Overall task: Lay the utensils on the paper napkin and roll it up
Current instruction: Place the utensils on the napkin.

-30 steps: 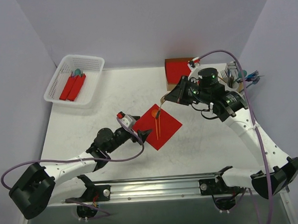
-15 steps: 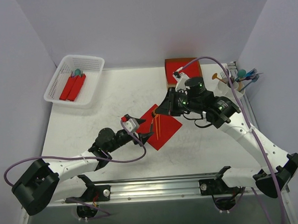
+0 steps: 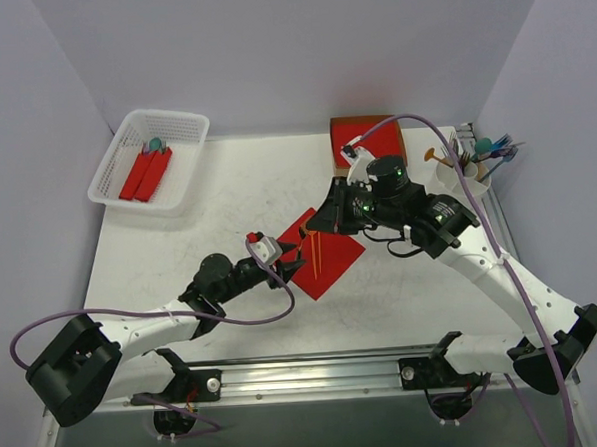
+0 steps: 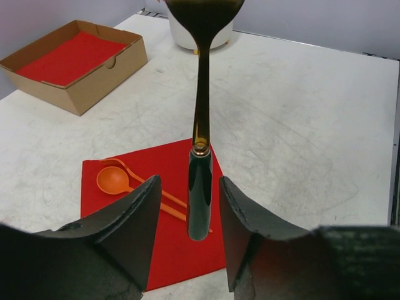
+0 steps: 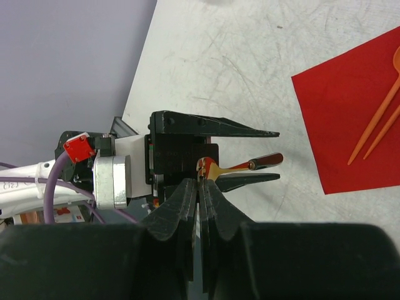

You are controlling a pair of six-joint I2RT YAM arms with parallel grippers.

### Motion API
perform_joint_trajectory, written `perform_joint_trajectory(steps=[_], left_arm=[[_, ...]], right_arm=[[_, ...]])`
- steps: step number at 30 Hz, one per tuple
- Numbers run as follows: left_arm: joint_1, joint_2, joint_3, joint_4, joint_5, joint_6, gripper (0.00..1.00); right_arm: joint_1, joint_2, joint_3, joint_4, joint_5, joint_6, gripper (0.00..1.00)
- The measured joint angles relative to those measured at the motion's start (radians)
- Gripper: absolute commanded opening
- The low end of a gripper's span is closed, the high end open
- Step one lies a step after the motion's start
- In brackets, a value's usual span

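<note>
The red paper napkin [image 3: 331, 262] lies flat mid-table with an orange spoon [image 4: 112, 180] and an orange fork [image 4: 134, 172] on it. My right gripper [image 3: 321, 218] is shut on the head of a gold utensil with a dark handle [image 4: 200, 200] and holds it well above the napkin's back-left edge. My left gripper [image 3: 298, 256] is open. Its fingers [image 4: 140, 219] stand on either side of that handle with a narrow gap on each side. In the right wrist view the handle [image 5: 265, 161] lies between the left gripper's two fingers [image 5: 250, 132].
A cardboard box with a thick red stack [image 3: 366, 140] stands at the back. A white cup of spare utensils [image 3: 466, 170] is at the back right. A white basket [image 3: 114, 178] at the back left holds red rolls.
The right arm has carried the dark-handled utensil down and left to the left gripper. The left gripper has barely moved, and its jaws have narrowed round the handle.
</note>
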State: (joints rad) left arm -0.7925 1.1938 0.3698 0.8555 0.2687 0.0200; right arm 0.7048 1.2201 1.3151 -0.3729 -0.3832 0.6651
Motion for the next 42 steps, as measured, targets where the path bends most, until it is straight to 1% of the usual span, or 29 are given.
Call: perform_joint_trajectory(steps=[1, 2, 5, 7, 8, 9, 10, 12, 13, 16, 18, 22, 24, 30, 35, 42], left_arm=[[0.000, 0.000, 0.002, -0.003, 0.000, 0.001, 0.40], [0.000, 0.000, 0.005, -0.006, 0.000, 0.001, 0.33], [0.000, 0.000, 0.012, -0.021, 0.005, 0.004, 0.03], [-0.005, 0.003, 0.025, -0.047, 0.004, 0.001, 0.03], [-0.005, 0.008, 0.032, -0.058, 0.005, 0.002, 0.02], [-0.005, 0.011, 0.039, -0.068, 0.005, 0.002, 0.02], [-0.005, 0.015, 0.043, -0.074, 0.005, -0.002, 0.02], [-0.005, 0.018, 0.048, -0.087, 0.003, -0.020, 0.02], [-0.005, 0.020, 0.050, -0.091, 0.000, -0.033, 0.02], [-0.005, 0.024, 0.069, -0.119, -0.021, -0.099, 0.02], [-0.004, 0.034, 0.110, -0.180, -0.040, -0.160, 0.02], [0.005, 0.087, 0.254, -0.336, -0.074, -0.298, 0.02], [0.014, 0.123, 0.322, -0.405, -0.082, -0.370, 0.02], [0.031, 0.264, 0.460, -0.591, -0.077, -0.540, 0.02], [0.050, 0.380, 0.500, -0.657, -0.044, -0.642, 0.02], [0.073, 0.547, 0.579, -0.727, -0.014, -0.696, 0.02]], right_arm=[[0.002, 0.000, -0.001, 0.005, -0.003, 0.000, 0.00], [0.003, 0.000, -0.003, 0.013, -0.008, 0.000, 0.00], [0.004, 0.001, -0.013, 0.034, -0.015, 0.000, 0.00], [0.003, 0.003, -0.018, 0.042, -0.016, -0.001, 0.00], [0.003, 0.003, -0.022, 0.048, -0.014, -0.001, 0.02], [0.003, 0.003, -0.026, 0.055, -0.012, -0.002, 0.07], [0.003, 0.003, -0.030, 0.060, -0.008, -0.001, 0.27], [0.001, 0.003, -0.033, 0.063, 0.003, 0.006, 0.40], [-0.003, 0.003, -0.033, 0.064, 0.011, 0.006, 0.51], [-0.025, -0.002, -0.033, 0.074, 0.046, 0.003, 0.53], [-0.066, -0.014, -0.033, 0.077, 0.072, 0.004, 0.52], [-0.192, -0.074, -0.050, 0.081, 0.128, 0.005, 0.50], [-0.232, -0.105, -0.071, 0.084, 0.160, 0.004, 0.50], [-0.240, -0.117, -0.137, 0.075, 0.209, -0.018, 0.49], [-0.258, -0.112, -0.209, 0.069, 0.233, -0.040, 0.48], [-0.286, -0.092, -0.261, 0.081, 0.237, -0.065, 0.47]])
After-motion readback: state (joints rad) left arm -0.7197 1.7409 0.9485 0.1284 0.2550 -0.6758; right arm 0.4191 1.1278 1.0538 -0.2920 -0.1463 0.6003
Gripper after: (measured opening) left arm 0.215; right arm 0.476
